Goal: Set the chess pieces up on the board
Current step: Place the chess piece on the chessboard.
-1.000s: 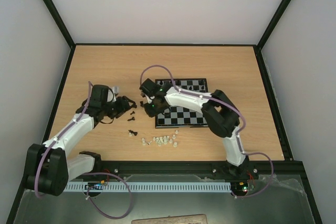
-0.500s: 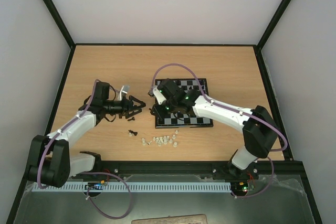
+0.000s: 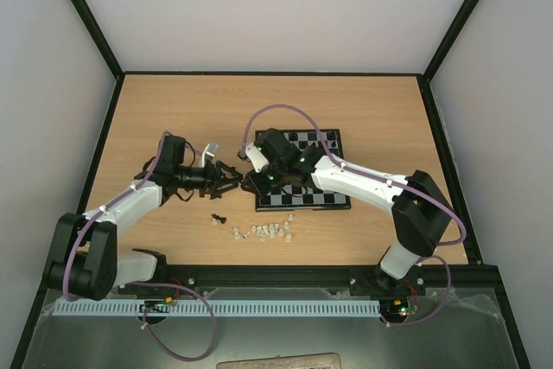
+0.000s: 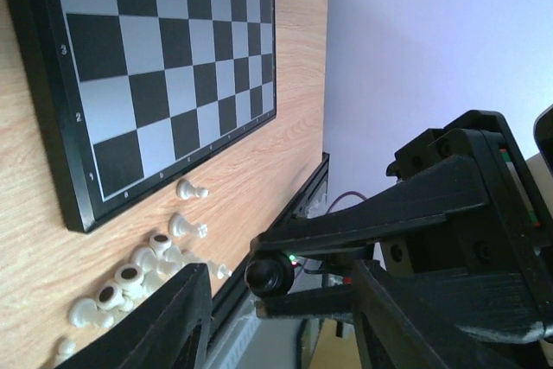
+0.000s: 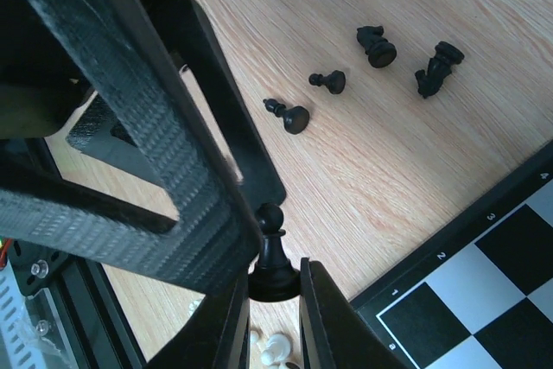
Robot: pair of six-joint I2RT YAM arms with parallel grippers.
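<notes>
My right gripper (image 5: 275, 281) is shut on the base of a black pawn (image 5: 274, 252), held just off the board's (image 5: 484, 283) near left corner. My left gripper (image 4: 281, 287) is open, and its fingers (image 4: 168, 321) stand on either side of that pawn (image 4: 270, 276) with gaps showing. In the top view the two grippers meet, left gripper (image 3: 232, 175) against right gripper (image 3: 251, 181), at the left edge of the board (image 3: 321, 198). Several loose black chess pieces (image 5: 290, 115) lie on the wood beyond. Some black pieces (image 3: 304, 138) stand on the board's far row.
A cluster of whitish chessmen (image 3: 263, 232) lies on the wood in front of the board, also in the left wrist view as whitish chessmen (image 4: 130, 276). A black piece (image 3: 218, 218) lies left of them. The black table rail (image 3: 276, 272) runs along the near edge.
The left gripper has moved right up to the right gripper, and its jaws have narrowed a little around the pawn. The right arm's elbow has swung out to the right.
</notes>
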